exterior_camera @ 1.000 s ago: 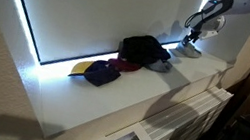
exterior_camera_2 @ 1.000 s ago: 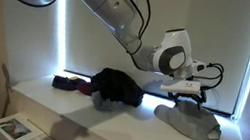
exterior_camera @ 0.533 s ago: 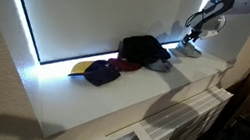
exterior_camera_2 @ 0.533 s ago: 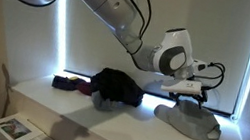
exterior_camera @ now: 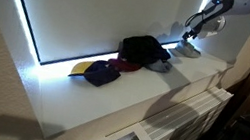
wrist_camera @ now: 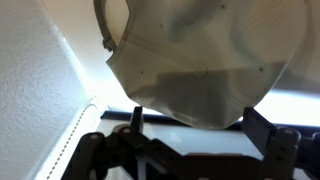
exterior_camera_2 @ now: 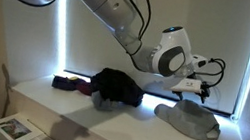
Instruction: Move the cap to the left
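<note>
The pale cap (exterior_camera_2: 190,119) is lying flat at the far end of the white ledge (exterior_camera_2: 96,124), under the lit edge of the window, with its longer side running along the ledge. The gripper (exterior_camera_2: 196,88) is hanging directly above it, close but apart from the fabric as far as I can see in both exterior views. In the wrist view the cap (wrist_camera: 200,60) is filling the space ahead of the fingers (wrist_camera: 135,112), which are standing wide apart on either side with nothing between them. So the next move, I'd judge, is turning on a sideways move above the cap, with the jaws staying clear of the soft crown.

Just beside the cap the black bundle (exterior_camera_2: 117,87) is sitting, and beyond that the dark cap with the yellow brim (exterior_camera: 97,72). There is no box or tray here; everything is resting straight on the ledge.
</note>
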